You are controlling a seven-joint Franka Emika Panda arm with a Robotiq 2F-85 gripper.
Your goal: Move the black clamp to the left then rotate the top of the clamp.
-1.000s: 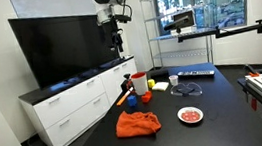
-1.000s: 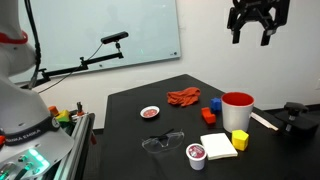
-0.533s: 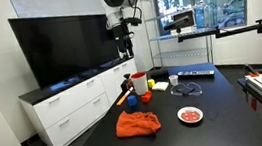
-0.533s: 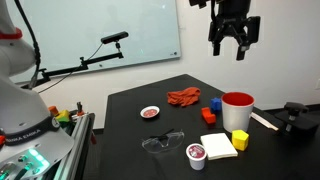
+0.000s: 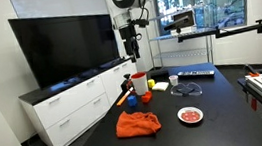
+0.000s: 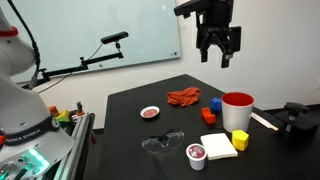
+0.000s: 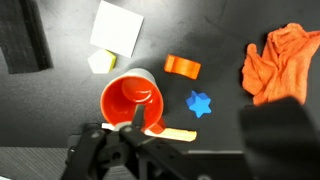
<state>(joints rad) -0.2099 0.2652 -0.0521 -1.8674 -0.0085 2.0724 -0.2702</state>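
Note:
The black clamp sits at the table's edge beside a wooden stick and a red cup. In the wrist view my gripper fills the lower left as a black frame, with the stick and the cup right next to it. My gripper hangs high above the table with its fingers spread and nothing between them. It also shows in an exterior view. In the wrist view a blurred dark finger shows at the right.
On the table lie an orange cloth, a blue star, an orange block, a yellow block, a white pad, safety glasses, a small cup and a red-and-white plate. A TV stands behind.
My gripper has swung sideways and a little lower, from beyond the clamp's side of the table to above the red cup and blocks. It stays open. Nothing on the table has moved.

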